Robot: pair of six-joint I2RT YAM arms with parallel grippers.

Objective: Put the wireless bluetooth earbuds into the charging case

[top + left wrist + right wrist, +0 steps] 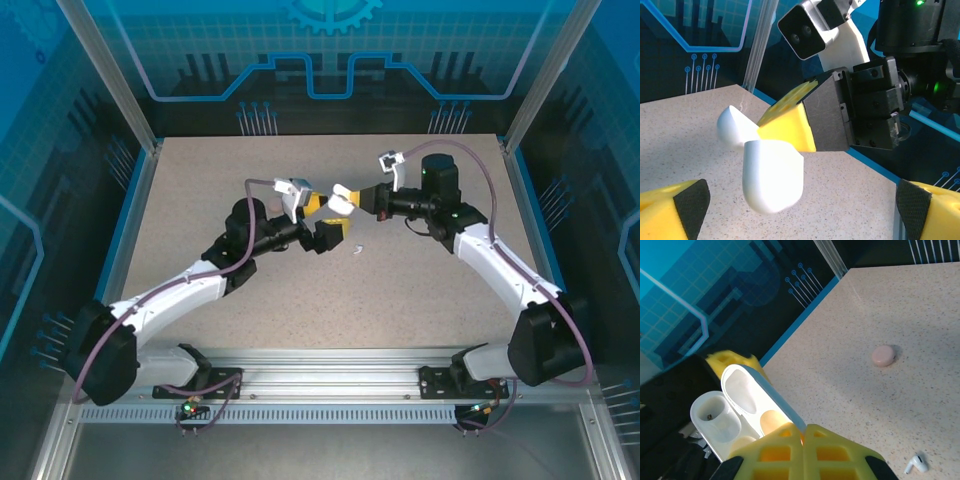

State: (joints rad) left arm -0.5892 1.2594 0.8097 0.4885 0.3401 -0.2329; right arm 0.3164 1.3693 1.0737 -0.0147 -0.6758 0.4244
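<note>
We see a white earbud (916, 463) loose on the bench (400, 300), nearest the arm bases. Beyond it the left pincer (322, 222) gapes wide, gripping nothing. The right pincer (802, 432) is clamped on the open charging case (740, 400). A pink piece (883, 355) lies well apart.

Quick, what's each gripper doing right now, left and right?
Left gripper: open, holding nothing.
Right gripper: shut on the open glossy white plastic charging case.

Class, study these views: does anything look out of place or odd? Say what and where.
A white earbud lies loose on the table, outside the open case held in mid-air; a pink piece lies apart.
</note>
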